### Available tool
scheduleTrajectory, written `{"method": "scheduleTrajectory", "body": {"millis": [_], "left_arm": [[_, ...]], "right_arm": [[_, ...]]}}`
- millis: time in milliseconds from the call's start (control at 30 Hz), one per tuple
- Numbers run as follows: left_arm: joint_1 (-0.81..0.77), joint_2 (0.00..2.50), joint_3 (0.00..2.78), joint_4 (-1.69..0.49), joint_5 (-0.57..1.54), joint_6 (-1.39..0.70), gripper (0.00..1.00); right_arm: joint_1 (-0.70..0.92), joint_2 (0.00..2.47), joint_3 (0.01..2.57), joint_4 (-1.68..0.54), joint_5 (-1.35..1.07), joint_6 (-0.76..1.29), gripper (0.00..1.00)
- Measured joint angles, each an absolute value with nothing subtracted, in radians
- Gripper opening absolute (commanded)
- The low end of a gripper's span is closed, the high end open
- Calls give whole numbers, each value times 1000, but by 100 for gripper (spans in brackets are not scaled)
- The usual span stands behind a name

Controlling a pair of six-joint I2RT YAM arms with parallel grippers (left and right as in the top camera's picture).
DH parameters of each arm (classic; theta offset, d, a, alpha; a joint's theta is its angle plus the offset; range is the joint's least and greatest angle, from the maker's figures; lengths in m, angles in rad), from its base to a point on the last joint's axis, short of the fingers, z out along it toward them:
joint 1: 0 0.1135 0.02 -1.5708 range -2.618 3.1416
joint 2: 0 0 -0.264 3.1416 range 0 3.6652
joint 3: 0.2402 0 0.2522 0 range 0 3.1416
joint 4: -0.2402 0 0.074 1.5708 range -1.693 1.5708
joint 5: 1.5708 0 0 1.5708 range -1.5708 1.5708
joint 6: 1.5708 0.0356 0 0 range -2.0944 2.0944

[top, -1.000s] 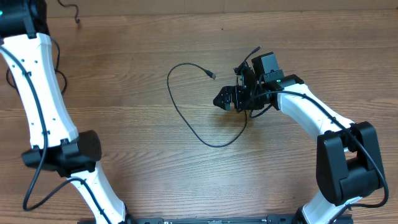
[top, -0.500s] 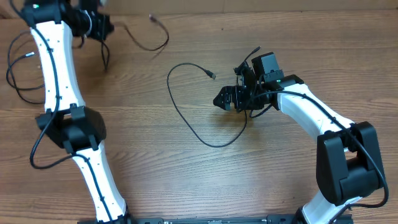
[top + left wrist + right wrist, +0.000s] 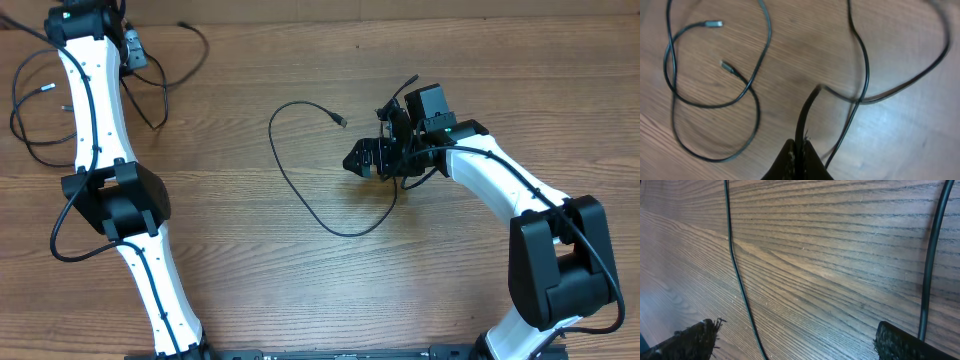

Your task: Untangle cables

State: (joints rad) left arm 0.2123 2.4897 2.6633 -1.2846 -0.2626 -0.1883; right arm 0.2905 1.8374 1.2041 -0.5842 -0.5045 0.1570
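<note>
1. At top-left of the bench [image 3: 250, 290], the left pincer [image 3: 128, 48] is clamped on one cable [image 3: 807, 107], with its fingers together around it.
2. Change vs 0.5 s ago: the free plug [image 3: 183, 25] of this cable now lies further left, so the arm is dragging it leftward.
3. Beside it are the left loops [image 3: 759, 107]. Two plugs [image 3: 714, 23] show and the strands cross, so prob. not separated yet.
4. The right pincer [image 3: 372, 160] did not move. Its fingers are wide apart and hold nothing, low by the middle cable [image 3: 348, 235].
5. Meaning: the middle cable already lies alone, so the remaining work is on the left side.
</note>
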Motion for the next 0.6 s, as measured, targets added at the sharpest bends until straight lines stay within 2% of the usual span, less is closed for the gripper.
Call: {"method": "scheduleTrajectory", "body": {"millis": [200, 367, 600], "left_arm": [[211, 2495, 2572, -1128, -266, -467, 4], [200, 2528, 2494, -977, -266, -534, 4], [176, 2621, 2468, -1037, -266, -556, 4]], "right_arm": [[290, 1837, 1204, -584, -505, 157, 100], [290, 1837, 1204, -585, -505, 157, 100], [290, 1837, 1204, -585, -504, 157, 100]]}}
